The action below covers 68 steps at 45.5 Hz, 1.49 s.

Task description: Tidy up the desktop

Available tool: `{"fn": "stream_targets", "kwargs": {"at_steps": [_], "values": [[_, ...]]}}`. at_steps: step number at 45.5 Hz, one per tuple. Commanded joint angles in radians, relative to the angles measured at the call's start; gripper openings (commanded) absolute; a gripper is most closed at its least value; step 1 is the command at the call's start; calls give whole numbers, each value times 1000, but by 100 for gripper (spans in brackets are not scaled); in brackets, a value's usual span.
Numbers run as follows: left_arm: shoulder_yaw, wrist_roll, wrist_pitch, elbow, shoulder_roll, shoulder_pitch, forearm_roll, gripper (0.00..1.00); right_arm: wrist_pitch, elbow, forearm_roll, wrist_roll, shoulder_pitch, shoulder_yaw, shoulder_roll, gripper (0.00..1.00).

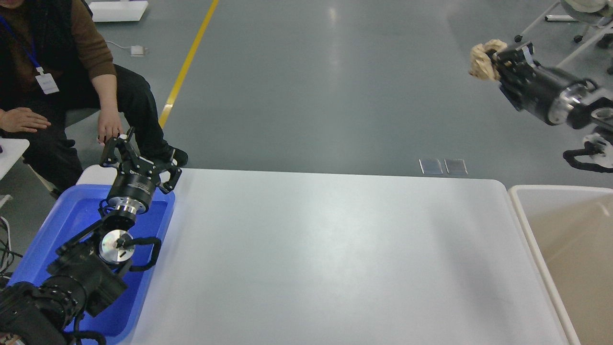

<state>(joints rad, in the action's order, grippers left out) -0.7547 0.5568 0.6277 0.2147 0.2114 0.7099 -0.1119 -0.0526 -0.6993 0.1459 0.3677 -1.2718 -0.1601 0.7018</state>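
The desktop (325,258) is a wide white tabletop with rounded corners, with nothing lying on it. My right gripper (495,60) is raised high at the upper right, beyond the table's far right corner, and is shut on a crumpled beige paper ball (483,58). My left gripper (139,155) is open and empty, held above the far end of the blue tray (72,215) at the table's left edge.
A white-rimmed beige bin (565,239) stands off the table's right side. A seated person (62,81) is at the far left, a hand near my left gripper. Chair legs on castors show at the top right.
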Motion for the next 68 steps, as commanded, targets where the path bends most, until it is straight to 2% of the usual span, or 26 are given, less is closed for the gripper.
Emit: {"fn": "stream_targets", "kwargs": {"at_steps": [1,6,10,26,40,53,68], "values": [[0,0,1,0,0,0,0,100,0,279,-89,-59,146,4,71,0],[0,0,0,0,0,0,0,100,-6,428,-114,-118,219,5,64,0],[0,-1,1,0,0,0,0,100,-6,489,-160,-141,272,5,62,0],[0,0,0,0,0,-1,0,100,11,632,-215,-182,439,45,58,0],[0,0,0,0,0,0,0,100,65,647,-215,-262,511,70,31,0],[0,0,0,0,0,0,0,100,100,649,-217,-262,562,77,-91,0],[0,0,0,0,0,0,0,100,114,649,-217,-262,595,77,-142,0]]}}
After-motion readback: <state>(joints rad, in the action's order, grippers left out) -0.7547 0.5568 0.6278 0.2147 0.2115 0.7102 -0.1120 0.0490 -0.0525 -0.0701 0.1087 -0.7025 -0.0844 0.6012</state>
